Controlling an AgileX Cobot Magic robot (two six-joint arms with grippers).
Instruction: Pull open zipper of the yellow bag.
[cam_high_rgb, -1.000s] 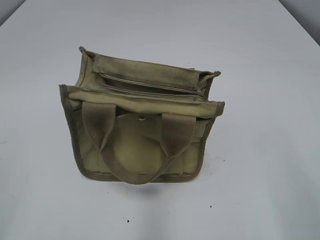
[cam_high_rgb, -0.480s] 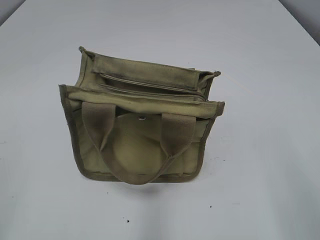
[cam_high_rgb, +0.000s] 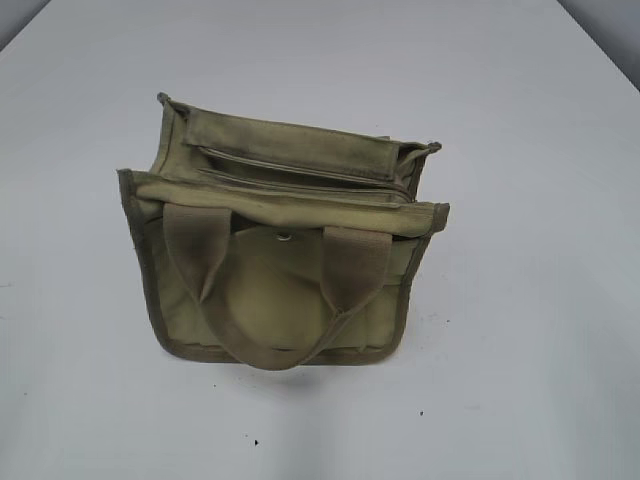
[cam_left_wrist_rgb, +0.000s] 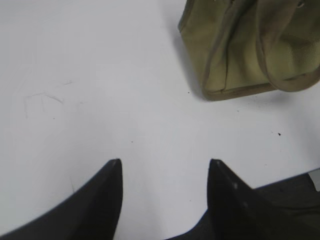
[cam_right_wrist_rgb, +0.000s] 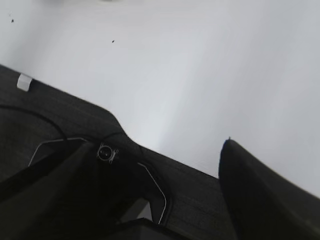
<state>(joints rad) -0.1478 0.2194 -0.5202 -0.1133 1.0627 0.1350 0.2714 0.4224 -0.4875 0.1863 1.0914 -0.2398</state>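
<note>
The yellow bag (cam_high_rgb: 280, 250) stands upright mid-table (cam_high_rgb: 520, 300), its zipper (cam_high_rgb: 300, 180) running along the top; the left gripper (cam_left_wrist_rgb: 165, 167) hangs spread and empty near the bag's corner; the right gripper (cam_right_wrist_rgb: 165, 150) gapes wide, holding nothing.

A white table (cam_high_rgb: 520, 300) filled the frame, with small dark specks (cam_high_rgb: 255, 442) near the lower middle. In the left wrist view, faint scratches (cam_left_wrist_rgb: 42, 97) marked its left side.
</note>
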